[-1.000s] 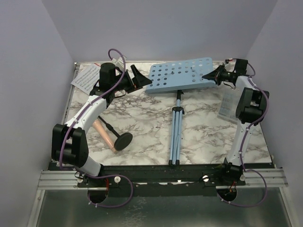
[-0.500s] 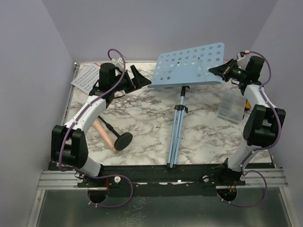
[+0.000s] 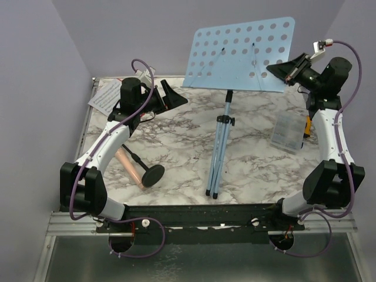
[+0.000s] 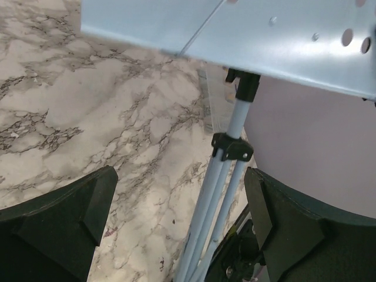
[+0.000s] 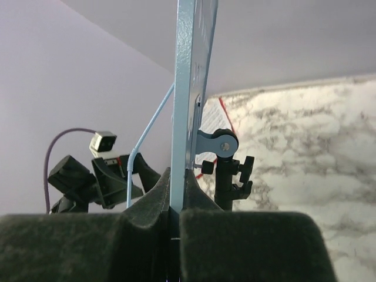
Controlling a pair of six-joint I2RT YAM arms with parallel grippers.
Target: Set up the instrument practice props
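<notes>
Top external: my right end effector [image 3: 281,70] is clenched on the right edge of the light blue music stand [image 3: 238,56], which is raised over the desk [image 3: 258,158] on folded legs, while my left end effector [image 3: 170,97] hangs released and empty. 
Left wrist: the pole [image 4: 232,147] shows between my spread fingers [image 4: 59,223], touching neither, so nothing braces it if the feet skid. 
Right wrist: I pinch only the thin plate rim [image 5: 183,88], so I judge the risk is that the plate slips and the stand topples.
</notes>
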